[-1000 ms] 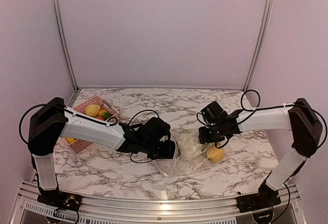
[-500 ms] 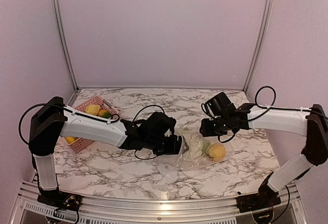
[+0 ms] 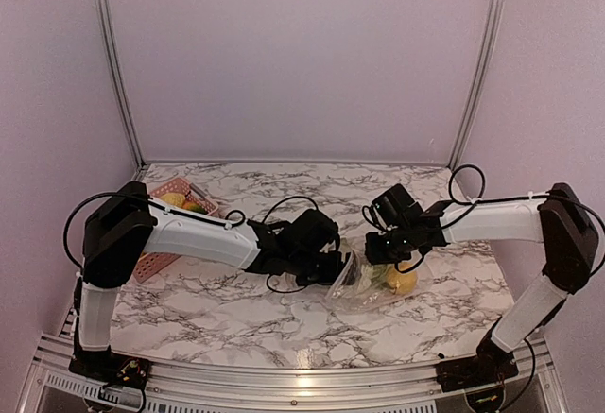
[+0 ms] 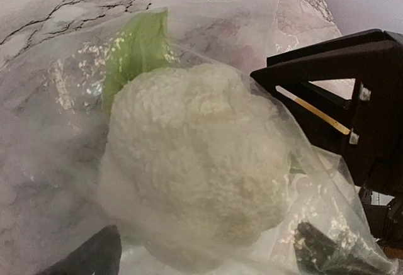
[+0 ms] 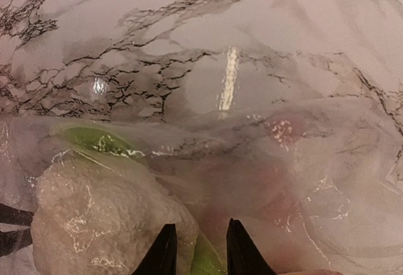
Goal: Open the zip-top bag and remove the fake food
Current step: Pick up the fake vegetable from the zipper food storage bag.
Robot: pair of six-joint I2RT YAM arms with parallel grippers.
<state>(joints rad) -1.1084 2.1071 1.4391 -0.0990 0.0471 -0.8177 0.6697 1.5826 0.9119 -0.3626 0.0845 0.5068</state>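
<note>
The clear zip-top bag (image 3: 354, 292) lies crumpled at the table's middle, between my two grippers. Inside it are fake food pieces: a white cauliflower with green leaves (image 4: 195, 162) and a yellow lemon (image 3: 402, 282). My left gripper (image 3: 336, 266) is at the bag's left end, its jaws wide apart on either side of the cauliflower (image 5: 94, 218), seen through the plastic. My right gripper (image 3: 373, 252) is at the bag's upper right. Its fingers (image 5: 167, 253) stand close together with bag film (image 5: 302, 180) and a green leaf between them. A pinkish blur shows through the plastic.
The pink slatted basket (image 3: 142, 266) stands at the left rear, partly behind my left arm, with yellow and green fake food (image 3: 175, 200) in it. The booth walls close in the marble table (image 3: 236, 328) at the back and sides.
My left gripper has moved right, up against the bag. My right gripper rose to the right, then came back down-left onto the bag. The bag is more bunched up between them.
</note>
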